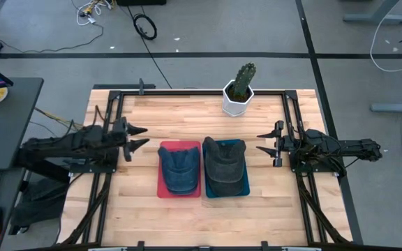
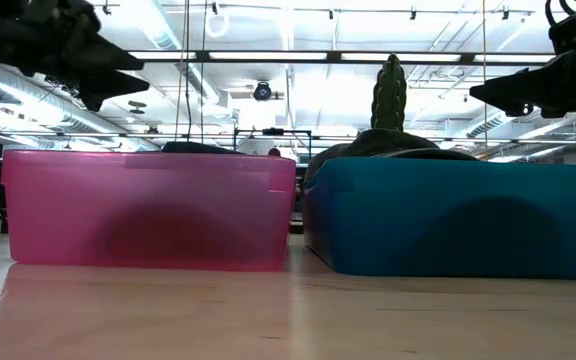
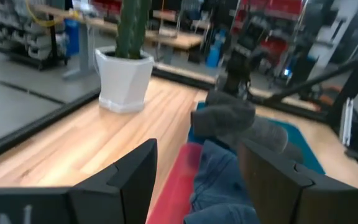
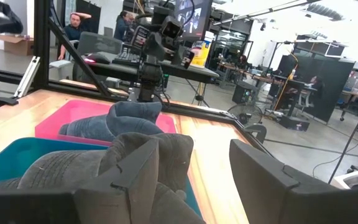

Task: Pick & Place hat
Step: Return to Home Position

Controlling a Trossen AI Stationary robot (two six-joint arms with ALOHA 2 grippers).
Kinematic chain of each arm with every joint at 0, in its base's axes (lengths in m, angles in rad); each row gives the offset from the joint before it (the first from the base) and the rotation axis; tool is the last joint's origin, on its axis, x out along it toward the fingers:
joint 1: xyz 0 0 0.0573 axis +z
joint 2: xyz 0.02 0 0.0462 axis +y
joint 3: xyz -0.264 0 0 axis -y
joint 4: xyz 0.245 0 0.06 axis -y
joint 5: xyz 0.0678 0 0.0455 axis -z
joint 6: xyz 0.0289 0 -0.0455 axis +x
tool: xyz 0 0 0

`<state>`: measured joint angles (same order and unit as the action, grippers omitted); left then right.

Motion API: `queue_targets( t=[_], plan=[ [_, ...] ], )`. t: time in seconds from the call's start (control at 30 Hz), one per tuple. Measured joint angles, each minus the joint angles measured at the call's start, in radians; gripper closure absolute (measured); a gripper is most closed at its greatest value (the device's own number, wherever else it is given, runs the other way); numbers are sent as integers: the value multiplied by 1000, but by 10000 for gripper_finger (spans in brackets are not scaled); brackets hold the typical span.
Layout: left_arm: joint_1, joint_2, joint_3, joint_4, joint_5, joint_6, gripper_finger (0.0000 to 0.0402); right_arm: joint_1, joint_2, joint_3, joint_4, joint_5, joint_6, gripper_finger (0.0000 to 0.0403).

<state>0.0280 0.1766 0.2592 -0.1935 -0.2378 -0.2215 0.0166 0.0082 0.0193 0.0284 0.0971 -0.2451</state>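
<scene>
Homing is judged nearly complete: the left gripper [image 1: 139,137] is held near the table's left edge and the right gripper [image 1: 262,141] near its right edge, both with fingers apart and empty. The blue denim cap [image 1: 180,169] is seen in the red plastic bin [image 1: 161,188], and the dark grey cap [image 1: 225,166] in the blue plastic bin [image 1: 246,189]. Arms are best folded back slowly, kept clear of both bins and the white potted cactus [image 1: 238,100].
</scene>
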Motion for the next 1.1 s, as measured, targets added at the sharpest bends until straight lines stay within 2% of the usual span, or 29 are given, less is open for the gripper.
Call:
queue_targets(
  t=[0.2,0.43,0.83,1.1],
  plan=[
    [0,-177,-64,-10,-7,24,174,0,0,0,0,0,0,202],
    [2,-175,-72,-6,-18,34,174,0,0,0,0,0,0,202],
    [2,-175,-71,100,-18,96,174,0,0,0,0,0,0,202],
    [2,-175,-71,123,9,125,174,0,0,0,0,0,0,202]
  ],
)
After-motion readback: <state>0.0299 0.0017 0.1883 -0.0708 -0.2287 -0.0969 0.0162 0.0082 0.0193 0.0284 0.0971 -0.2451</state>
